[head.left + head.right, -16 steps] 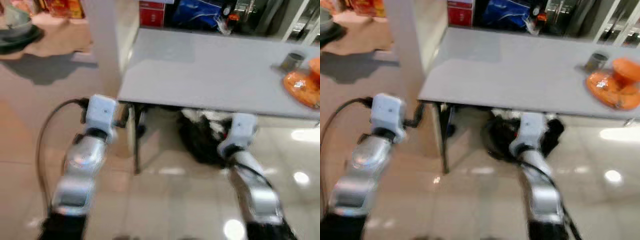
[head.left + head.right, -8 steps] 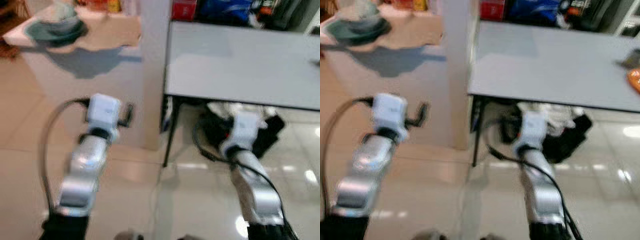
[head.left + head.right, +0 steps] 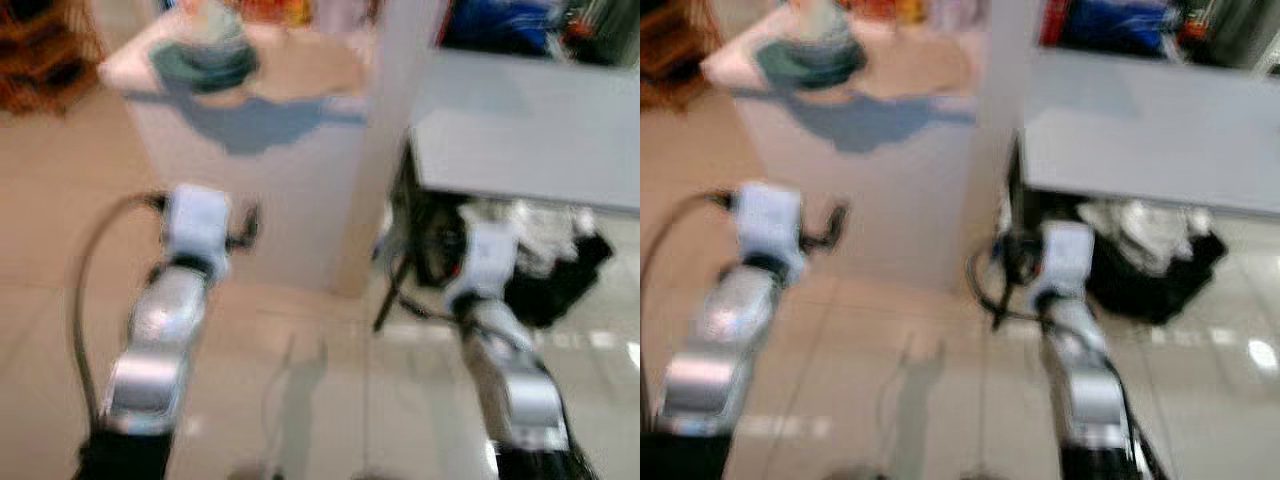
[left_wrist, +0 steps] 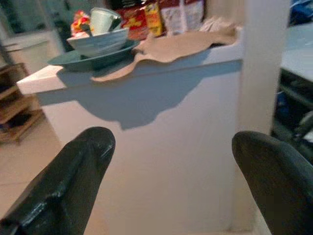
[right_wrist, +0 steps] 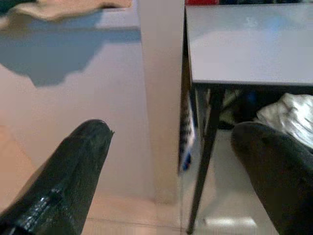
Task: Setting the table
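Left wrist view: left gripper has its fingers spread wide, nothing between them, pointed at the white counter. On that tabletop sits the dish stack: dark green plate, pale bowl nested on it, a cup tipped inside the bowl. A tan cloth drapes over the counter's front edge just beside the plate. Stack sits near the counter's corner, close to the edge, so it looks reachable from the front without leaning over the cloth.

Right wrist view: right gripper is likewise spread and empty, aimed at the white pillar and the grey table beside it. Both arms are held forward at mid-height with nothing in them; I read that as a carry-ready walking pose, not a reach.

Head views are motion-blurred. The dish stack is up at far left on the counter, well apart from both grippers. Grey table is to the right, pillar between the two. Judgement: fetch phase, dishes not yet picked up, table not yet set on the part in view.

Room to move: open tiled floor in front of the counter, fine for an approach. Tight spots are the pillar corner and the black table leg right next to it; dark bags and white cloth are piled under the table. Left arm's cable loops out to the side, a possible snag near the counter edge.
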You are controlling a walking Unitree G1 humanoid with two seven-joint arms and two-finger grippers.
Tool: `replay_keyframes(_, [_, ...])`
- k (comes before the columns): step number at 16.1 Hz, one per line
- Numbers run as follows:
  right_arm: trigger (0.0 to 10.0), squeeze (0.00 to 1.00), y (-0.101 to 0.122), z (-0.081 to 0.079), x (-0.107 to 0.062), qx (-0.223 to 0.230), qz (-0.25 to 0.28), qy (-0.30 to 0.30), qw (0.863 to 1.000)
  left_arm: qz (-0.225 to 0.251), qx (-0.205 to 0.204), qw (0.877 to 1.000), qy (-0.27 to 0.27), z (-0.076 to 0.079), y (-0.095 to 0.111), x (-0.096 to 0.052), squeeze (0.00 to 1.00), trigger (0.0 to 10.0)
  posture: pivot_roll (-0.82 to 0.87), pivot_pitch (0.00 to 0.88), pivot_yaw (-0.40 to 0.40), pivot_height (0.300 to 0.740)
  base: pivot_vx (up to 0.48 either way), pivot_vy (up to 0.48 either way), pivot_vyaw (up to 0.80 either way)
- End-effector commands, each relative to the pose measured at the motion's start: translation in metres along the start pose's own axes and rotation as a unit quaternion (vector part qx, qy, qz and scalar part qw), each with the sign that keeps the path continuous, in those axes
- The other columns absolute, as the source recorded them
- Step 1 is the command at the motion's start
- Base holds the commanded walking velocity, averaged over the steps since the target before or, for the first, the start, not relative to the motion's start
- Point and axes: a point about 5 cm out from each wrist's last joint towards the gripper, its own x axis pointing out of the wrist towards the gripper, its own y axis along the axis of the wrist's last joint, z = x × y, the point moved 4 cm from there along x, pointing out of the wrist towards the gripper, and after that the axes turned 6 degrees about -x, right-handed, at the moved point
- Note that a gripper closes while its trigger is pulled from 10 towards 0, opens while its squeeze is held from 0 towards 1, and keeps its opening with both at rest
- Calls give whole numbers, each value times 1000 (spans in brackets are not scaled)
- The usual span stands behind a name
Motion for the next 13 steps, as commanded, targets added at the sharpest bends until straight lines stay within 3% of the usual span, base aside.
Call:
replay_keyframes(1, [10000, 0, 11, -5, 2, 1, 21, 13, 1000, 13, 4, 1000, 5, -5, 8, -1, 0, 10000, 72, 18, -73, 740, 0, 0, 0])
replay_keyframes(5, [10000, 0, 19, -20, 5, -17, 37, 51, 998, 24, 2, 1000, 2, -8, 16, -2, 0, 10000, 78, 7, -80, 740, 0, 0, 0])
replay_keyframes(11, [10000, 0, 26, -28, 9, -20, 51, 82, 995, 30, 2, 1000, -9, -4, 22, -4, 0, 10000, 86, 17, -89, 740, 356, 0, 800])
replay_keyframes(13, [10000, 0, 32, -26, 9, -17, 66, 77, 995, 29, 3, 1000, -10, -4, 22, -4, 0, 10000, 85, 21, -88, 740, 384, 0, 256])
